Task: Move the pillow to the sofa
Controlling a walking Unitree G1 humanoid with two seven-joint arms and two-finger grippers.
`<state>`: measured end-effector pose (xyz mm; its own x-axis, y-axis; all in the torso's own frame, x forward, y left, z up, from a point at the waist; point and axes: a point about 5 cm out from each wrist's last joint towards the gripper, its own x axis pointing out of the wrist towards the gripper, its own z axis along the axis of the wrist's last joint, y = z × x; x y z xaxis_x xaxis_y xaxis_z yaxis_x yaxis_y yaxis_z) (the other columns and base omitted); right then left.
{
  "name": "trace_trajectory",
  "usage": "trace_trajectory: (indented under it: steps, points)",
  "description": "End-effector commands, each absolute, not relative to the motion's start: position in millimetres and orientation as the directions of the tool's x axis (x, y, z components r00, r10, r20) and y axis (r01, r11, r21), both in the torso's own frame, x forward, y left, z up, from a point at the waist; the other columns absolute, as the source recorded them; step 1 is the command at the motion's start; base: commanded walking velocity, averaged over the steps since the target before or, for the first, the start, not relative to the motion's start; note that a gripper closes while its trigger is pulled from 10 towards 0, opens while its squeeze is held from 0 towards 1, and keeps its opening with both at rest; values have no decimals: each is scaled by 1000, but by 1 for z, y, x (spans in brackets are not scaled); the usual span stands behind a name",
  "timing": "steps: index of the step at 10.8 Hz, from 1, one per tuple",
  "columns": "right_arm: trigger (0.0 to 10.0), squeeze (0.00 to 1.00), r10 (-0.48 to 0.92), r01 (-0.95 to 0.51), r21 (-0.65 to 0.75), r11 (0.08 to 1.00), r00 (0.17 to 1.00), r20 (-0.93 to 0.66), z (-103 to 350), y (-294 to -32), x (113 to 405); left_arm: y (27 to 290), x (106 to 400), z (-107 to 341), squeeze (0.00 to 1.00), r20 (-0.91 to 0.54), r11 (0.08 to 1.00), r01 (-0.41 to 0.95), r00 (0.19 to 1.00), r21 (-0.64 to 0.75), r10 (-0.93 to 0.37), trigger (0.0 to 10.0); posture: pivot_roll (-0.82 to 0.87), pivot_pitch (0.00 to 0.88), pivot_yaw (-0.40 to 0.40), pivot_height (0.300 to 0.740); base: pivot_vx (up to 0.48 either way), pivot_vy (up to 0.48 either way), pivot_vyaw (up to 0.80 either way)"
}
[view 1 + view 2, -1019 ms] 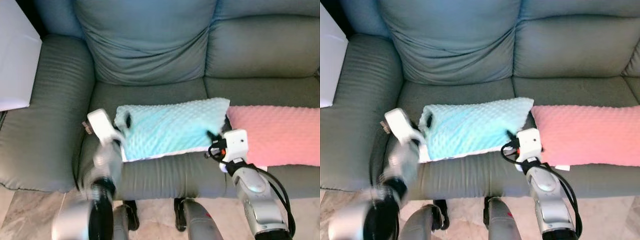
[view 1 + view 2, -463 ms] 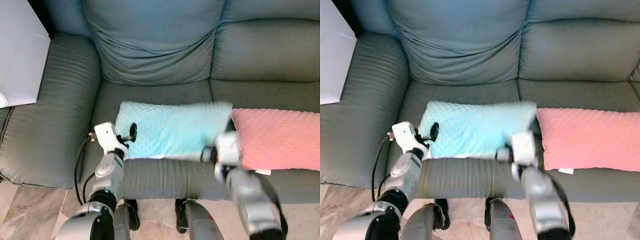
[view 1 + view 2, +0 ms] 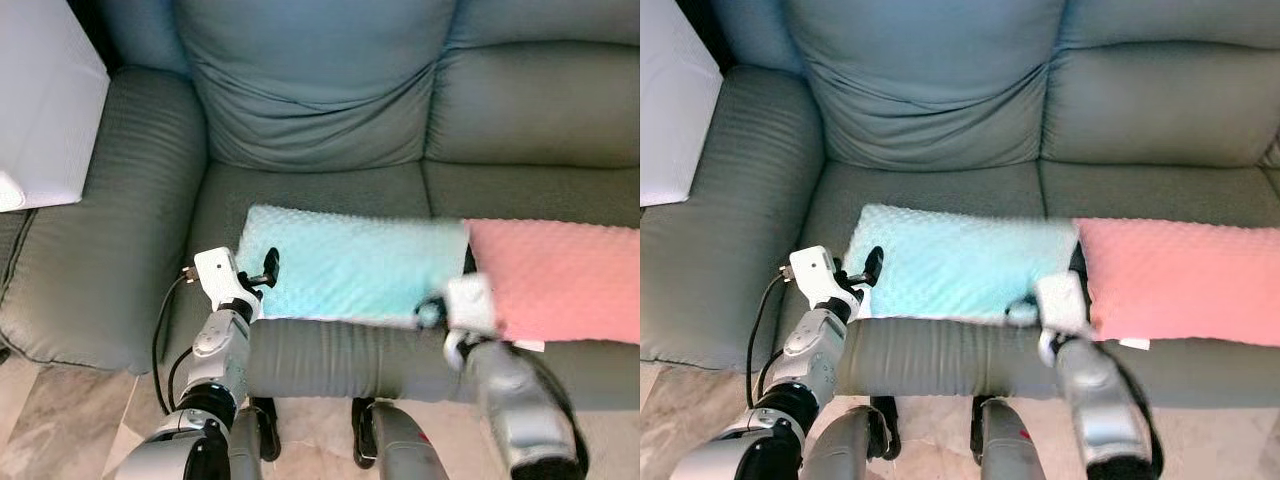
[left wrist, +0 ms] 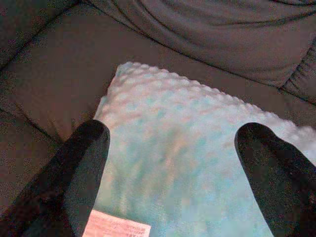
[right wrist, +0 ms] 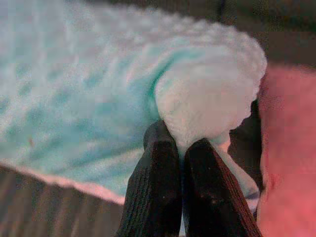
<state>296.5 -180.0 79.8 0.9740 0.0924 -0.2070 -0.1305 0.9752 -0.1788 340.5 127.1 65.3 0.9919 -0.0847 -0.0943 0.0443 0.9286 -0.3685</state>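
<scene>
Sofa: a large grey-green upholstered sofa (image 3: pixel 310 110) with a wide padded armrest on the robot's left and soft back cushions.
White object: a flat white surface (image 3: pixel 45 100) stands beside that armrest; what it is, I cannot tell.
Pink pillow: a pink dotted plush pillow (image 3: pixel 560 285) lies on the seat to the right, its edge just beside the blue one.
Pillow: the light blue dotted plush pillow (image 3: pixel 350 270) lies flat on the seat near the front edge.
Head views: they show both silver arms reaching up from below to the two front corners of the blue pillow; the right arm is blurred there.
Left wrist view: the left pincer (image 4: pixel 170 148) has its two black fingers (image 4: pixel 84 153) wide apart, with the pillow corner and a white label (image 4: pixel 116 229) between them.
Right wrist view: the right pincer (image 5: pixel 177 148) is pressed together on a bunched corner of the blue pillow, the pink pillow just beside.
</scene>
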Motion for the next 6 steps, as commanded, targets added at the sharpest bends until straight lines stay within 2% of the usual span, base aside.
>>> trace_trajectory:
  steps: [1, 4, 5, 6]
  points:
    - [10000, 1000, 83, -122, -187, 975, 975, -205, 76, -183, 290, 126, 333, 55, 0, -127, 927, 42, 987, -373, -96, 10000, -214, 340, 38, 740, 0, 0, 0]
    - [10000, 1000, 72, -111, -172, 979, 974, -217, 73, -183, 286, 123, 331, 55, 0, -114, 919, 56, 988, -390, -108, 10000, -220, 332, 39, 740, 0, 0, 0]
    - [10000, 1000, 59, -93, -196, 976, 983, -173, 77, -182, 286, 122, 331, 56, 0, -104, 914, 60, 988, -402, -111, 10000, -221, 329, 39, 740, 0, 0, 0]
    - [10000, 0, 47, -69, -232, 970, 994, -100, 87, -181, 288, 120, 332, 58, 0, -95, 913, 72, 988, -401, -120, 10000, -220, 326, 40, 740, 0, 0, 0]
